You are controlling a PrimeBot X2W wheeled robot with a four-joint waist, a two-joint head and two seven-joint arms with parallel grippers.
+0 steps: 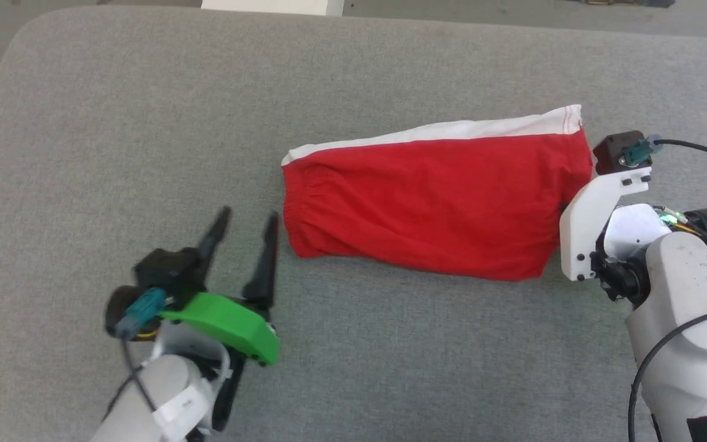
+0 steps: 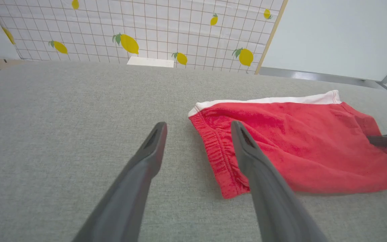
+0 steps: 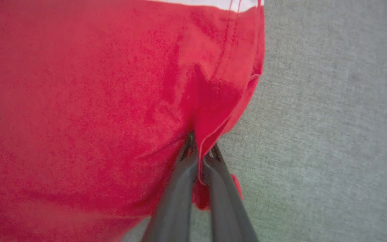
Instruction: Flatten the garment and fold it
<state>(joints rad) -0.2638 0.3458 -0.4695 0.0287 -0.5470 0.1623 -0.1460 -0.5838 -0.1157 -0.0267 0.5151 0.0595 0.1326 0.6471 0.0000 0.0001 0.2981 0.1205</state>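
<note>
Dark fingers of the right gripper (image 3: 200, 149) are pressed together on a small ridge of red cloth at the garment's (image 1: 427, 196) right end, near the hem corner. Whether the pinch has one layer or both can't be told.

The left gripper (image 1: 249, 218) is spread wide and holds nothing. It sits just beside the gathered elastic waistband (image 2: 213, 151), with its right finger (image 2: 247, 148) over that edge in the left wrist view; contact with the cloth is unclear.

The garment lies roughly flat on the grey fabric surface (image 1: 145, 123), right of centre in the head view, and reads as already doubled over.
- Long axis: left-right across the head view, slightly tilted.
- Waistband end points to the robot's left, hem end to its right.
- White band (image 1: 452, 130) runs along the far long edge.

Risks, as a judgement:
- The left end is unheld, so a pull from the right would likely drag the whole piece instead of tensioning it.
- The grip is small on thin stretchy fabric, so it could slip out.
- If only the top layer is caught, lifting may peel the layers apart and bunch them.
- If the left gripper closes short of the waistband, it grabs nothing.
</note>
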